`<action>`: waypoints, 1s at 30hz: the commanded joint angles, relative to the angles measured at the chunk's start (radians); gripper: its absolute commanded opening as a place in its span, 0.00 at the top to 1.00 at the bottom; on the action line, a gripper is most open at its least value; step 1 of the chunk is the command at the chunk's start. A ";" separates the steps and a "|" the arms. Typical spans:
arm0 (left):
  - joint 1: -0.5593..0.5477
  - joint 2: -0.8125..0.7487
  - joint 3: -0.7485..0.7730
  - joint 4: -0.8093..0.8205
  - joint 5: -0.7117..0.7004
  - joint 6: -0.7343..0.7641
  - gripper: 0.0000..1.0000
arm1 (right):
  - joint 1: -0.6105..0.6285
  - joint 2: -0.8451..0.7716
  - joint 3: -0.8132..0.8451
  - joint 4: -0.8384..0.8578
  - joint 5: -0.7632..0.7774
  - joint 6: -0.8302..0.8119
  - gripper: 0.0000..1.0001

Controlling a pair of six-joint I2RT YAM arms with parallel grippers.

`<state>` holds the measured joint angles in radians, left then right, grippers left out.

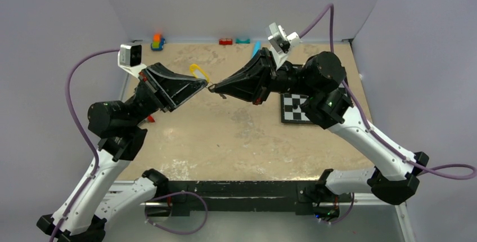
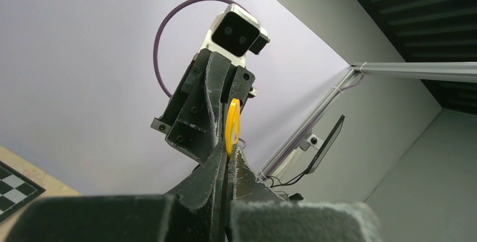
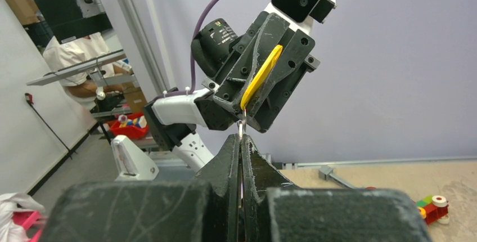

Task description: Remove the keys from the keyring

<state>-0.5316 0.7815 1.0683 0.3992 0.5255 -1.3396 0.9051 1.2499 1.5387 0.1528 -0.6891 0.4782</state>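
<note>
**Key tag and ring pinched in mid-air between both grippers**

Above the tan, scuffed table (image 1: 236, 135) the two black arms meet tip to tip; the left gripper (image 2: 228, 160) is clenched on the lower end of the yellow plastic key tag, which stands up edge-on from its fingertips; the right gripper (image 3: 241, 143) is clamped on the thin silver metal keyring (image 3: 240, 128) just beneath that tag.
</note>
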 commanded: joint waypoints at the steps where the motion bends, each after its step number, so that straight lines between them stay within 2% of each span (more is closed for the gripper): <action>1: 0.000 0.000 -0.012 0.102 -0.079 -0.031 1.00 | 0.016 -0.004 -0.010 0.052 -0.013 0.016 1.00; 18: -0.069 -0.013 -0.123 0.319 -0.268 -0.090 1.00 | 0.026 0.000 -0.093 0.224 0.005 0.089 1.00; 30: -0.109 -0.021 -0.145 0.330 -0.335 -0.086 1.00 | 0.026 0.008 -0.103 0.237 0.028 0.092 1.00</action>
<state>-0.6331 0.7742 0.9291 0.6498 0.2958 -1.4223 0.9230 1.2568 1.4467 0.3660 -0.6384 0.5587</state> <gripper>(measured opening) 0.021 0.010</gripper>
